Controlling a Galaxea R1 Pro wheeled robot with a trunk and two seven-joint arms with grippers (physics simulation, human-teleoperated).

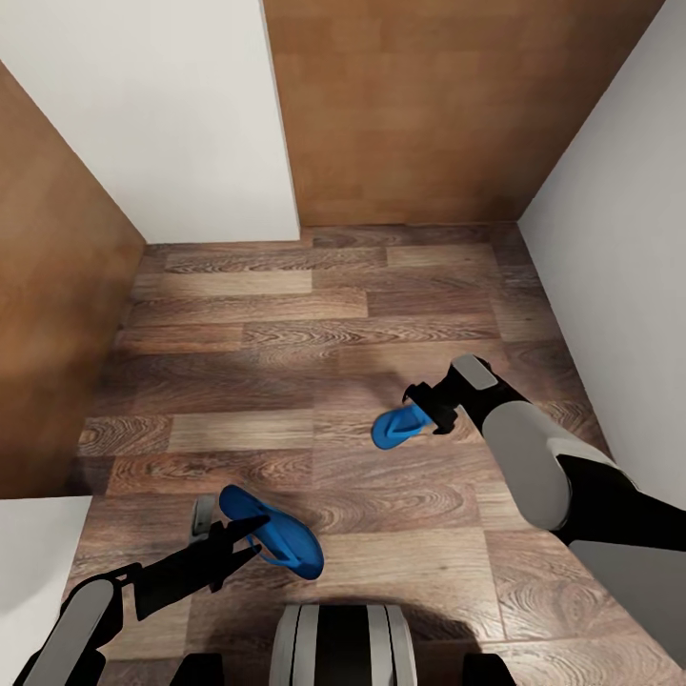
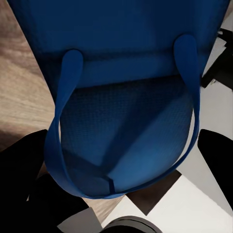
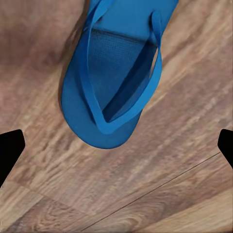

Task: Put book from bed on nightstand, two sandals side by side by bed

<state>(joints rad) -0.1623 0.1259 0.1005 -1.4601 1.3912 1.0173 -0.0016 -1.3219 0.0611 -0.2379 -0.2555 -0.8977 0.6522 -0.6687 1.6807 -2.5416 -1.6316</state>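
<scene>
Black fingers of the left gripper clamp one blue sandal at the head view's lower centre. Right of centre, the right gripper hangs with fingers spread beside the other sandal. Wood-plank floor meets white walls.

Open floor ahead of the sandals; walls close beyond and right of them.
</scene>
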